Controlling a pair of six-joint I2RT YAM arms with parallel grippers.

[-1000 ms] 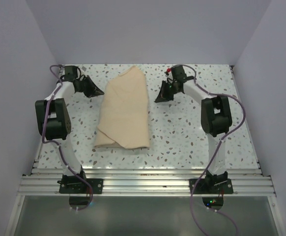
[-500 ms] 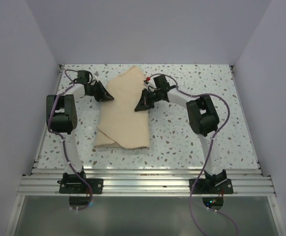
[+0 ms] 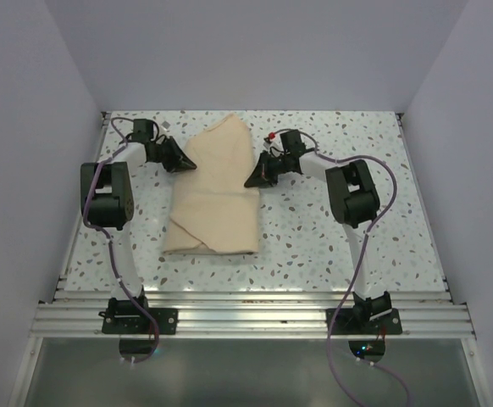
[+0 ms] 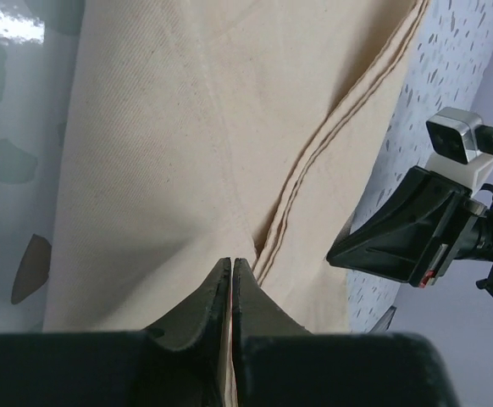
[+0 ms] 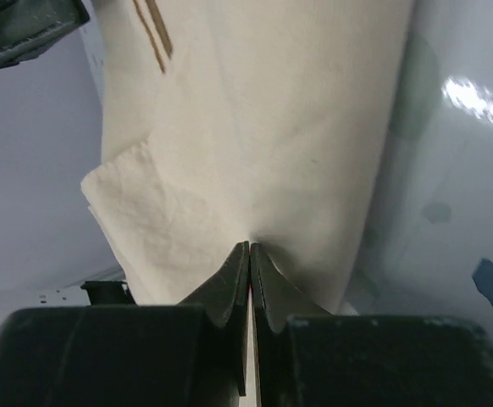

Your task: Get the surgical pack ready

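Tan and folded, the sheet (image 3: 217, 195) is laid out on the speckled bench (image 3: 331, 237). It forms a long narrow shape running from close to the far edge most of the way to the near edge, a little left of centre. A fold is seen across its near left corner, and in the left wrist view stitched hems are picked out along one layer.

And both arms are found reaching in, one from either side! The left gripper (image 3: 191, 166) is set against the sheet's left edge, up toward the far end. The right gripper (image 3: 249, 181) is placed on the opposite edge, just a touch nearer.

Left fingers (image 4: 202, 314): clenched together, with only a hairline seam left between them and the tips laid right on the cloth beside the hemmed layer. Right fingers (image 5: 276, 297): clenched likewise, tips pressed to the cloth close by its edge, with bare bench shown just beyond.

Whether any cloth is nipped between either pair cannot be told, as the seams are too thin to be read. The sheet itself is seen lying flat on the bench between the two grippers.
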